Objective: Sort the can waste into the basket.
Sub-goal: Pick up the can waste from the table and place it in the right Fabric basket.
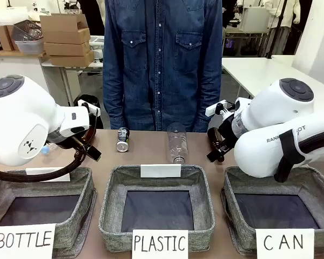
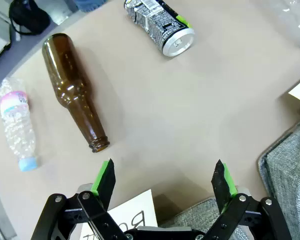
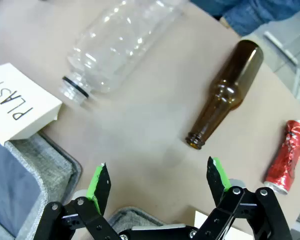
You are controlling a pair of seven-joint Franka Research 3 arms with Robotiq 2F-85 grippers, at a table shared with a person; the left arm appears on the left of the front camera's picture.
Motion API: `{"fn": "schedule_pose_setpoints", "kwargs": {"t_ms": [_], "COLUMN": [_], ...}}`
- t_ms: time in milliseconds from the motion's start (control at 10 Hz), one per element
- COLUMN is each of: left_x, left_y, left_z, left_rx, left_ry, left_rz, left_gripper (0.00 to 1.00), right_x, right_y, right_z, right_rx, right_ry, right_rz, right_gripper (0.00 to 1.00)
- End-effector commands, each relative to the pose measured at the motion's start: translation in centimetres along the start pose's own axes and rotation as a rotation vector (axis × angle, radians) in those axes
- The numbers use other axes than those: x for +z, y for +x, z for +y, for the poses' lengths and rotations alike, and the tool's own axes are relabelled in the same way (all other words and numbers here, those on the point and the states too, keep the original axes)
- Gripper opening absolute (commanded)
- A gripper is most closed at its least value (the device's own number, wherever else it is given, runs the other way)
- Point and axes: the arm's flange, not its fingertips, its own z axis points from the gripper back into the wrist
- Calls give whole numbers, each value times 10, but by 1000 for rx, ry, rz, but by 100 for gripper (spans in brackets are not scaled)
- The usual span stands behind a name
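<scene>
CAN basket [image 1: 231,213] partly behind right arm [image 1: 270,135]

In the front view, the right arm [image 1: 275,140] covers the far rim of the CAN basket [image 1: 319,181] and the desk [image 1: 146,148] behind it. The BOTTLE basket [image 1: 78,210] runs off the left edge.

In the left wrist view, the top edge crops the dark can [image 2: 157,22]. A blurred clear shape [image 2: 292,15] in the top-right corner is perhaps a plastic bottle.

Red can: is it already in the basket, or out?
Out. The red can lies on the table, near a brown bottle.
</scene>
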Motion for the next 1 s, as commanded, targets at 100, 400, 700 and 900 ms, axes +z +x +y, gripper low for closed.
{"fn": "schedule_pose_setpoints", "kwargs": {"t_ms": [100, 400, 700, 900], "left_x": [0, 0, 0, 0], "left_y": [0, 0, 0, 0], "left_z": [0, 0, 0, 0], "left_rx": [0, 0, 0, 0], "left_ry": [0, 0, 0, 0], "left_rz": [0, 0, 0, 0], "left_gripper": [100, 100, 100, 100], "right_x": [0, 0, 0, 0], "right_y": [0, 0, 0, 0], "right_z": [0, 0, 0, 0], "right_rx": [0, 0, 0, 0], "right_ry": [0, 0, 0, 0], "right_rz": [-1, -1, -1, -1], "right_gripper": [100, 100, 100, 100]}}
